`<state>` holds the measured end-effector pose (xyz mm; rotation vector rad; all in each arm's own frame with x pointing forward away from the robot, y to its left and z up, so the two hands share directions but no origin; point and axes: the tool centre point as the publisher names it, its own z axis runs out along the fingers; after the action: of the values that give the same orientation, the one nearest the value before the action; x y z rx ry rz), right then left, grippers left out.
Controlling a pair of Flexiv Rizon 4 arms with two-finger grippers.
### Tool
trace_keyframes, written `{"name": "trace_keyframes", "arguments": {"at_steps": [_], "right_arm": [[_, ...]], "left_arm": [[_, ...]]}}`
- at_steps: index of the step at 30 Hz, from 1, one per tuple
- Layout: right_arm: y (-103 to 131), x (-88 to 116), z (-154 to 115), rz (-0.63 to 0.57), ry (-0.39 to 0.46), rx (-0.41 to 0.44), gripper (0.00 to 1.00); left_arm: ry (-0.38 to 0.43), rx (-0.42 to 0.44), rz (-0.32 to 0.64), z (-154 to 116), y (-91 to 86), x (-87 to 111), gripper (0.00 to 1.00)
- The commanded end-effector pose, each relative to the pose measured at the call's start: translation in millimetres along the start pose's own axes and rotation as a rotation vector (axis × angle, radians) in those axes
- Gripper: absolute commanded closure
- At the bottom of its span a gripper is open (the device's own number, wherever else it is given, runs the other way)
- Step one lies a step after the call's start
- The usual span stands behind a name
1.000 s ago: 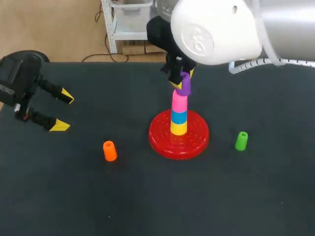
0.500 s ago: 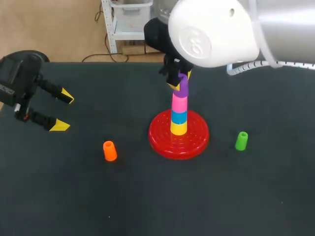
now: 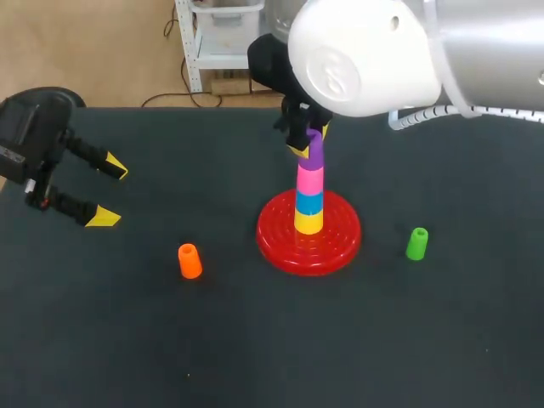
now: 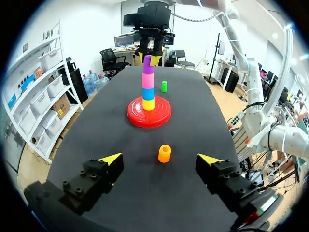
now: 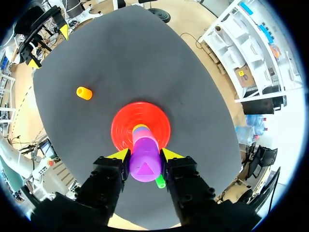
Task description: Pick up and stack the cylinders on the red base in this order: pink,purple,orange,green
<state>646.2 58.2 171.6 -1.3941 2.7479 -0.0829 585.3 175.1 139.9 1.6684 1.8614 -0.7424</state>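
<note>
Purple cylinder (image 5: 145,166) is clamped between both yellow tips of the right gripper (image 5: 145,155), one finger on each side, so that hand is closed on it. It sits directly under the gripper, on top of the pink cylinder (image 3: 310,179) and in line with the stack. It looks upright. I can't tell whether it's fully seated or just touching.

Stack below the gripper, top down: purple, pink, a blue cylinder (image 3: 309,202), a yellow cylinder (image 3: 308,222), then the red base (image 3: 279,242).

Progress, my read: pink is done. Purple is in place but not released. Orange and green are untouched, so roughly half the order is left.

Orange cylinder (image 3: 189,261) stands on the black table (image 3: 255,357), well apart from the right gripper and clear of the base, on the left arm's side. In the left wrist view it's ahead of the left gripper (image 3: 110,193), roughly on the line between the fingers but not touching them. That hand is wide open, empty, and parked far from the stack.

Green cylinder (image 3: 416,243) stands upright near the base on the opposite side, closer to the right gripper than orange is.

Next probably needs a straight-up release, since a tall narrow stack will tip if the fingers drag purple sideways. Orange is the next pick, and the left gripper is the better placed for it.
</note>
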Motion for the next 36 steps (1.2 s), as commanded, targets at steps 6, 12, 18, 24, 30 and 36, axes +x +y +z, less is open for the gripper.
{"name": "trace_keyframes", "arguments": {"at_steps": [6, 12, 18, 24, 30, 36], "right_arm": [[-3, -2, 8, -0.002, 0.012, -0.019, 1.00], [-4, 0, 11, 0.001, 0.017, -0.028, 1.00], [-3, 1, 12, 0.002, 0.020, -0.031, 1.00], [-4, 0, 17, 0.001, 0.020, -0.043, 1.00], [-6, 1, 22, 0.006, 0.020, -0.059, 1.00], [-7, 1, 22, 0.009, 0.018, -0.062, 1.00]], "left_arm": [[-0.002, 0.000, 0.002, 0, 0.3, 0.8, 0.00], [-0.002, 0.000, 0.002, 0, 0.3, 0.8, 0.00], [-0.002, 0.000, 0.002, 0, 0.3, 0.8, 0.00], [-0.002, 0.000, 0.002, 0, 0.3, 0.8, 0.00], [-0.002, 0.000, 0.002, 0, 0.3, 0.8, 0.00], [-0.002, 0.000, 0.002, 0, 0.3, 0.8, 0.00]]}}
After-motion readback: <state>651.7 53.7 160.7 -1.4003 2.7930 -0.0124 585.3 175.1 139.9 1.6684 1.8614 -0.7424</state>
